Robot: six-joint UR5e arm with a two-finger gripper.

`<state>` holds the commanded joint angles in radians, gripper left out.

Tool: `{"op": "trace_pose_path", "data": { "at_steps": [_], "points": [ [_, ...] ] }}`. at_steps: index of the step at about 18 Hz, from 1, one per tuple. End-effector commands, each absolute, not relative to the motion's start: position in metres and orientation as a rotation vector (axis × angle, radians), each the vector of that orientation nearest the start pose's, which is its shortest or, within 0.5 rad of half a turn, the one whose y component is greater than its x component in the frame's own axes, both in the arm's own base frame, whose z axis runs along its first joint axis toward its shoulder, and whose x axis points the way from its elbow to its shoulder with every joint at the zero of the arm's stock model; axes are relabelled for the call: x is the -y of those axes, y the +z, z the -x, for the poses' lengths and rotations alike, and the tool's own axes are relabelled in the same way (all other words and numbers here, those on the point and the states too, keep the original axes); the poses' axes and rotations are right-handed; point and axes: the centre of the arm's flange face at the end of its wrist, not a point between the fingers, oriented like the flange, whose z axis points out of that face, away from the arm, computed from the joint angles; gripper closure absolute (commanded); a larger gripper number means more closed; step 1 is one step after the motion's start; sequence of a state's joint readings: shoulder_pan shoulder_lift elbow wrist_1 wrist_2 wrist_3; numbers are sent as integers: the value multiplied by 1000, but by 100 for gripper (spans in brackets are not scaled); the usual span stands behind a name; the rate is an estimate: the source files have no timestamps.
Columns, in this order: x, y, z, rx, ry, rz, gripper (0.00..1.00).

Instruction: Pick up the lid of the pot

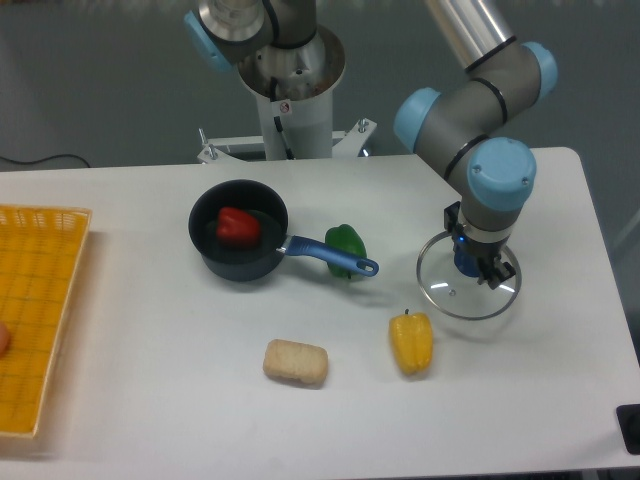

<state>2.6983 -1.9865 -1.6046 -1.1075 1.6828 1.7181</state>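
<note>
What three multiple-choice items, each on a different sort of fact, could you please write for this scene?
1. Where is the red pepper? A on the pot lid B under the gripper C in the pot
2. How many peppers show? A two B three C four
3. How does the pot lid lie? A flat on the table B on the pot C tilted in mid-air
Answers: C, it sits inside the pot; B, the red, the green pepper and the yellow pepper; C, the gripper holds it tilted above the table.

Even overhead light, soft shadows, slight blur.
</note>
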Motion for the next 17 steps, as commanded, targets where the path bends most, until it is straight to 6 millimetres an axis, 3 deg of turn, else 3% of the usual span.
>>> {"op": "trace_pose_path", "data": {
  "at_steps": [3,17],
  "points": [
    [-376,298,511,-941,58,3108,63],
    [-384,299,503,-915,60,3115,63]
  ]
}}
